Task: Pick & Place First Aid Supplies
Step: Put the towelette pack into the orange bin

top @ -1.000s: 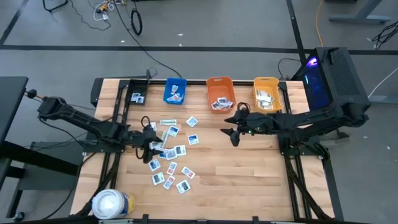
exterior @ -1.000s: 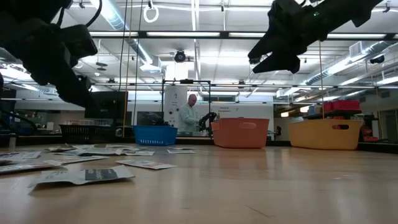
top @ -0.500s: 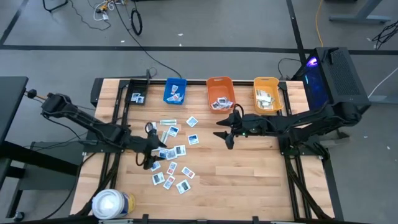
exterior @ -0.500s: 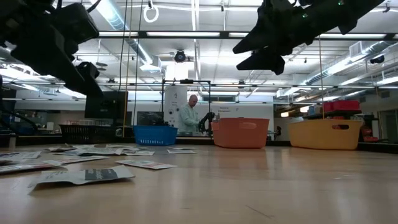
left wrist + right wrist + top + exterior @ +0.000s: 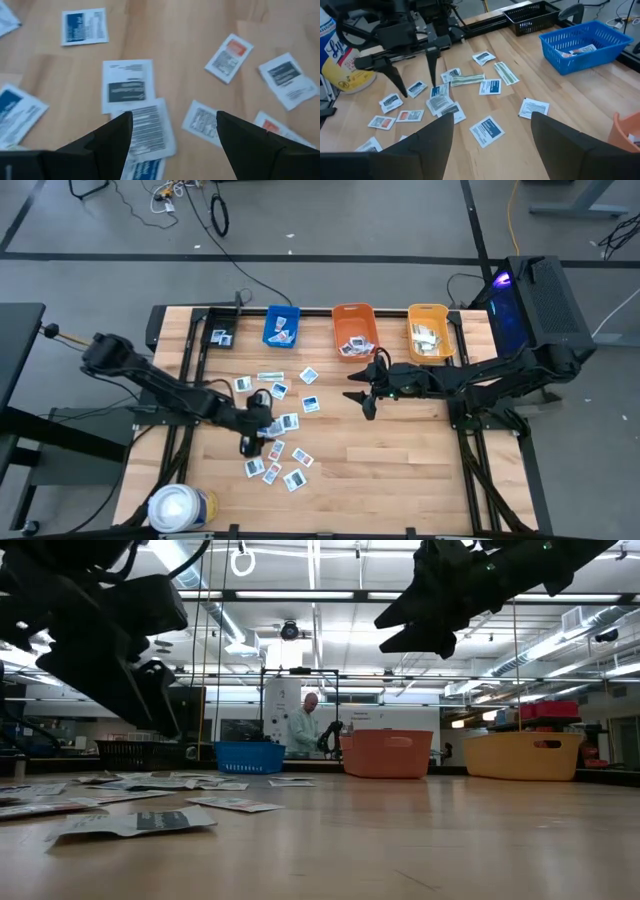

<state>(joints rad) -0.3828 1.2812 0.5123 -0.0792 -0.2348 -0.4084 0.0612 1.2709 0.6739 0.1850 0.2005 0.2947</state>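
Left claw poised over crowded packets

Risk: the packets (image 5: 272, 423) overlap near the counter's left-front part, so a descent could pinch two at once or skid one aside. The left claw (image 5: 251, 442) hangs released directly above this scatter, its fingers (image 5: 112, 137) straddling a barcode packet (image 5: 150, 131) just below. The right claw (image 5: 366, 395), also released and empty, hovers mid-counter, in front of the orange bin (image 5: 353, 330), well apart from the pile

packets (image 5: 272, 423): scattered, counter (image 5: 400, 460) left half | four bins (image 5: 354, 328): far edge | wipes tub: near-left corner | left hand (image 5: 252, 437): over packets
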